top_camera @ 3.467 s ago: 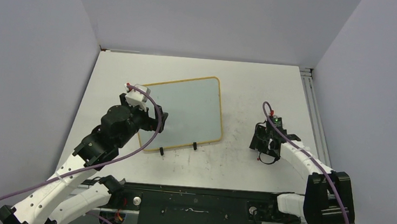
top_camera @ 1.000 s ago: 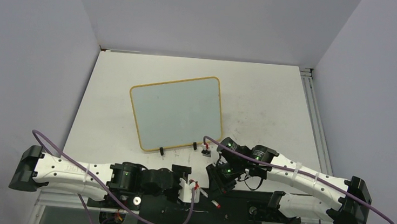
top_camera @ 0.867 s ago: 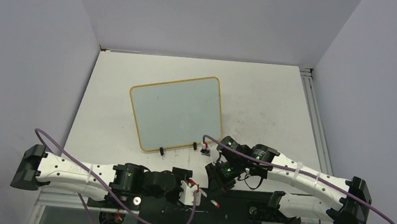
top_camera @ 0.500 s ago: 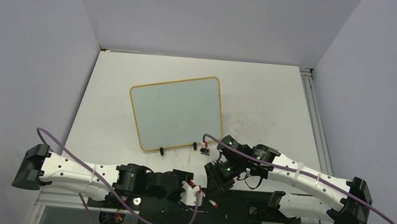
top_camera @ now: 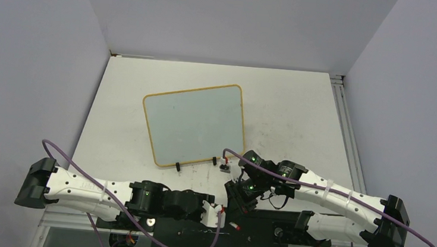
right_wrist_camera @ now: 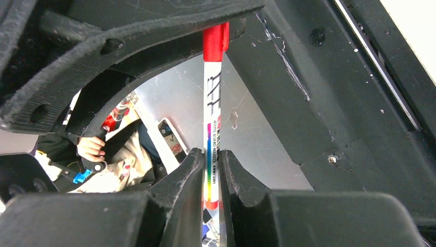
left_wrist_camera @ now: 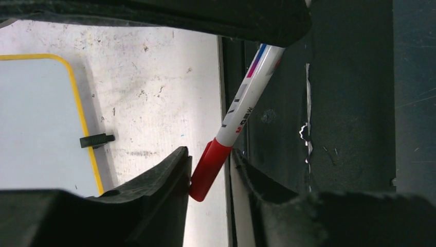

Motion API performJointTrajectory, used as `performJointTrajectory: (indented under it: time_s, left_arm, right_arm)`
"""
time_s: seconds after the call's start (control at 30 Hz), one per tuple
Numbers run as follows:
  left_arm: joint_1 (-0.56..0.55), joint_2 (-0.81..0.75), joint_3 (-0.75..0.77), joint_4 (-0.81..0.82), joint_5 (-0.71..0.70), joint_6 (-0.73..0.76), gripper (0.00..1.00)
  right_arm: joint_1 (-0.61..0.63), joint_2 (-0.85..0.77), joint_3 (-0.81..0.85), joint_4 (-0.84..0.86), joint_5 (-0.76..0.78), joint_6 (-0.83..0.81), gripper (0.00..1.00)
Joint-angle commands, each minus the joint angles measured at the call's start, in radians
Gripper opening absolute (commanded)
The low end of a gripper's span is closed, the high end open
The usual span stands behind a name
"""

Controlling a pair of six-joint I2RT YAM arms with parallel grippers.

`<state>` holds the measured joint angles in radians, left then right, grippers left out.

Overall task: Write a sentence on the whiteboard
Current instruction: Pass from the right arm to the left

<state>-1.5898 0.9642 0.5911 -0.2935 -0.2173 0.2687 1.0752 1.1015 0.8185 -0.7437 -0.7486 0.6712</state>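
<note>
Right end effector (right_wrist_camera: 210,154): was clenched on the barrel of a marker (right_wrist_camera: 211,103). Left end effector (left_wrist_camera: 210,154): stood narrowly parted, closing around that marker's red cap. Whiteboard (top_camera: 195,124): sat on the counter (top_camera: 288,117), beyond both.

Red-capped marker (left_wrist_camera: 235,122), scuffed tabletop (left_wrist_camera: 164,103), perhaps black baseplate (left_wrist_camera: 355,113)

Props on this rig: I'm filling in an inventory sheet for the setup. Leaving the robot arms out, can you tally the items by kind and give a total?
whiteboard: 1
marker: 1
Total: 2
</note>
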Motion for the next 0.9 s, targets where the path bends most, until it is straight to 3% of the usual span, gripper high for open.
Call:
performJointTrajectory:
  time_s: [0.0, 0.23, 0.33, 0.43, 0.53, 0.77, 0.87]
  left_arm:
    - [-0.015, 0.002, 0.052, 0.019, 0.023, -0.016, 0.28]
    - [-0.021, 0.004, 0.06, 0.011, 0.001, -0.049, 0.01]
    - [-0.013, 0.002, 0.065, 0.002, -0.022, -0.07, 0.0]
    - [0.01, 0.002, 0.071, -0.014, -0.026, -0.077, 0.0]
    - [0.053, -0.002, 0.078, -0.026, -0.009, -0.079, 0.0]
    - [0.176, -0.011, 0.108, -0.047, 0.129, -0.085, 0.0]
    - [0.199, -0.002, 0.116, -0.063, 0.176, -0.087, 0.0]
  right_arm:
    - [0.004, -0.014, 0.014, 0.043, -0.008, 0.012, 0.05]
    - [0.002, -0.024, 0.031, 0.039, 0.041, 0.008, 0.08]
    - [-0.013, -0.049, 0.051, 0.032, 0.104, 0.006, 0.25]
    - [-0.051, -0.1, 0.057, 0.037, 0.156, 0.007, 0.53]
    - [-0.105, -0.173, 0.05, 0.045, 0.197, 0.003, 0.72]
    - [-0.16, -0.346, -0.006, 0.087, 0.334, -0.018, 0.92]
    - [-0.16, -0.39, -0.065, 0.15, 0.323, 0.006, 0.95]
